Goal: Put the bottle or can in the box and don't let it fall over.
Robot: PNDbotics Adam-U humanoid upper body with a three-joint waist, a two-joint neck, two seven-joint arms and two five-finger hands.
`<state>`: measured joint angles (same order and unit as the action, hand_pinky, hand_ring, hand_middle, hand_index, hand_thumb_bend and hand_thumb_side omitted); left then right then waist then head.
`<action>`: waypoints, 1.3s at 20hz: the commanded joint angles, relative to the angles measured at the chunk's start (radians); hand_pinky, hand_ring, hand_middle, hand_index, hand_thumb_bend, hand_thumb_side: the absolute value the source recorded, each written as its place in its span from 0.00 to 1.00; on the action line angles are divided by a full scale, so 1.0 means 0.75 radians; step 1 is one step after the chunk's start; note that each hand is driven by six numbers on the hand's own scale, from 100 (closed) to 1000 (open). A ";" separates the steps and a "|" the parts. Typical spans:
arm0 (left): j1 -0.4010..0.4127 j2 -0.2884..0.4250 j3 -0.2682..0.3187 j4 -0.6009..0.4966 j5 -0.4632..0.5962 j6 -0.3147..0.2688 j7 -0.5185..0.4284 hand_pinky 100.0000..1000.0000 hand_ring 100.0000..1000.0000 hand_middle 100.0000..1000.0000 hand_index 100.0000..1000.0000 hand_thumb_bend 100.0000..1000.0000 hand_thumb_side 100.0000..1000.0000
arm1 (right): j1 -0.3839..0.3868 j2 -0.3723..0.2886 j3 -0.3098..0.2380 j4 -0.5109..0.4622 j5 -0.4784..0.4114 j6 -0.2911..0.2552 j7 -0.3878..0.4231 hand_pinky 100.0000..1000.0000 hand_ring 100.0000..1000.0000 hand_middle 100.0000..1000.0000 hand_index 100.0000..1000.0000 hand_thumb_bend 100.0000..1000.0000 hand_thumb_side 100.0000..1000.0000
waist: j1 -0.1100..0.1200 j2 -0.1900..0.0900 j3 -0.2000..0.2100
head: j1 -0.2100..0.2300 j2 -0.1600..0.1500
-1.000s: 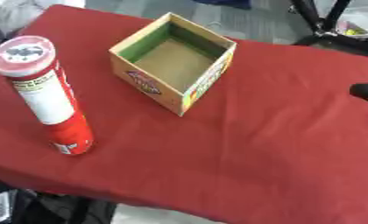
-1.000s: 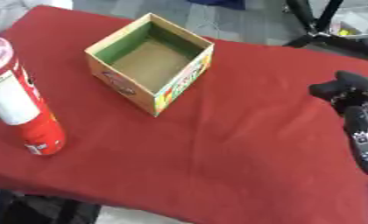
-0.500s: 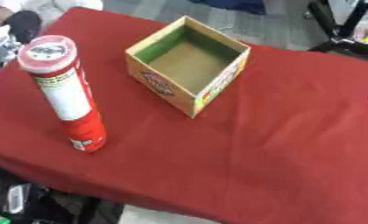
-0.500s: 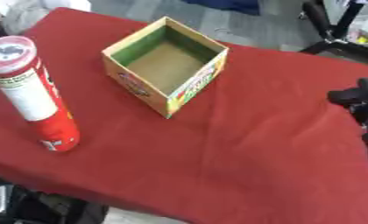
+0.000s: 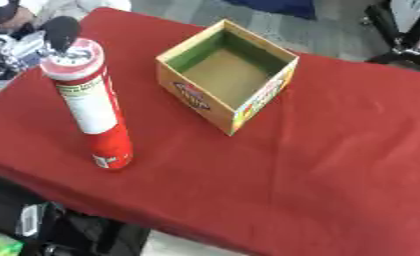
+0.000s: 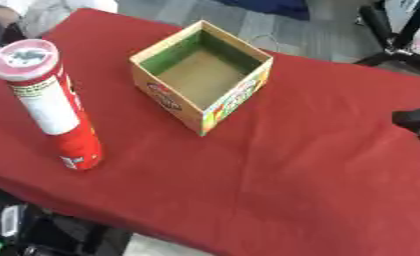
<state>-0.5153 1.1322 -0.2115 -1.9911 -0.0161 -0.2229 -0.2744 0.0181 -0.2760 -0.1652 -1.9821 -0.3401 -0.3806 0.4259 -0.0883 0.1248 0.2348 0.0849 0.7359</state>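
Your right hand [image 6: 416, 121] only shows as a dark lump at the right edge of the right eye view, over the red tablecloth [image 6: 301, 165]; can't tell whether its fingers are wide or closed. Left hand: a dark rounded shape sits at the top left in the left eye view, just behind the can's lid

The can [image 6: 49, 104] is a tall red and white tube with a pale lid, standing upright, well off to the left of your right hand and nearer the front edge of the cloth. Nothing is touching it

The box [image 5: 228, 75] is open-topped cardboard with a green inner wall and a printed side, and nothing shows inside it. It sits between your right hand and the can, further back than both, turned so one corner points at the front edge. It stands apart from the can with bare cloth between them

Open cloth runs from your right hand across to the box's right wall and down to the front edge. The cloth's front edge drops off just in front of the can's base; dark clutter below it at the lower left
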 commanded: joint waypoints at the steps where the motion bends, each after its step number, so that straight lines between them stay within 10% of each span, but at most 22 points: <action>1: -0.028 0.019 -0.001 -0.012 0.003 0.001 -0.025 1.00 0.96 0.96 0.93 0.00 1.00 | -0.008 -0.032 -0.001 -0.024 -0.011 0.004 0.002 0.84 0.77 0.66 0.85 0.00 0.47 | 0.012 -0.023 -0.001 | -0.002 -0.005; 26: -0.162 -0.052 -0.110 0.137 -0.160 -0.024 -0.187 1.00 1.00 1.00 0.96 0.00 1.00 | -0.009 -0.031 0.003 -0.024 -0.009 0.016 0.008 0.84 0.77 0.66 0.85 0.00 0.47 | 0.017 -0.027 -0.012 | -0.006 -0.001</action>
<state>-0.6238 1.0790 -0.2982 -1.8939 -0.1220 -0.2348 -0.4156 0.0181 -0.2761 -0.1593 -1.9821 -0.3402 -0.3695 0.4314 -0.0833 0.1235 0.2274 0.0804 0.7368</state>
